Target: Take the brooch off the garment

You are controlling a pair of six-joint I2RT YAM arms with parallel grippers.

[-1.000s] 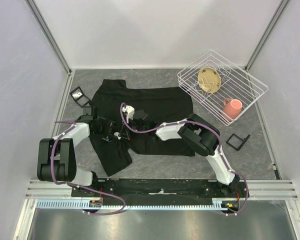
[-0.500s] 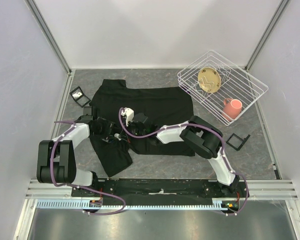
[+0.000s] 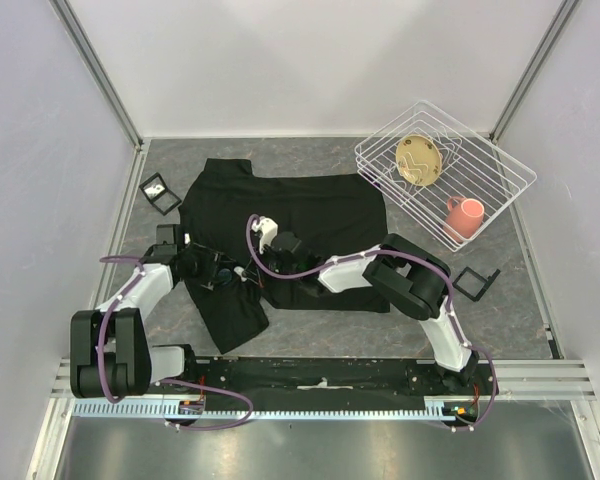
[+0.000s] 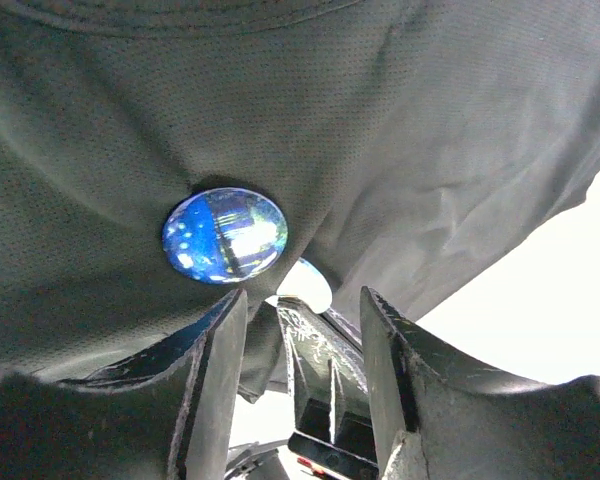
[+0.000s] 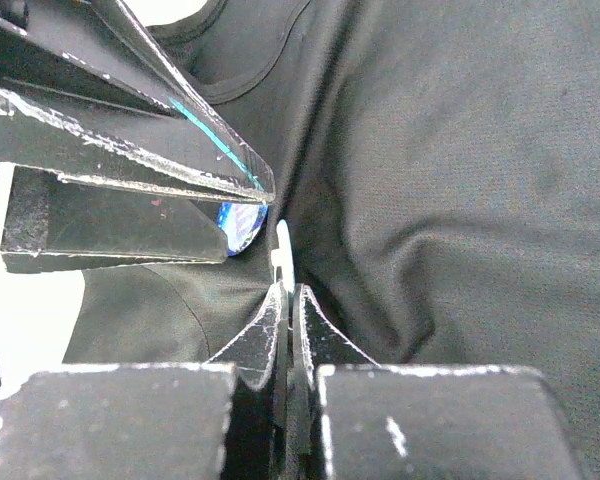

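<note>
Left of centre on the table (image 3: 310, 160), the left gripper (image 4: 302, 297), fingers apart, sits just below the round blue brooch (image 4: 225, 235) on the black garment (image 3: 310, 205); rightward, the right gripper (image 5: 290, 290) is pinched together on a small white oval piece.

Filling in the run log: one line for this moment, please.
brooch: on garment | left gripper: open, beside brooch | right gripper: shut on small white oval piece

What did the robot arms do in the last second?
The left arm drew back toward its base, and its open left gripper stayed near the brooch. The right gripper stayed pinched shut on a small white oval piece. The basket and mug did not move.
</note>
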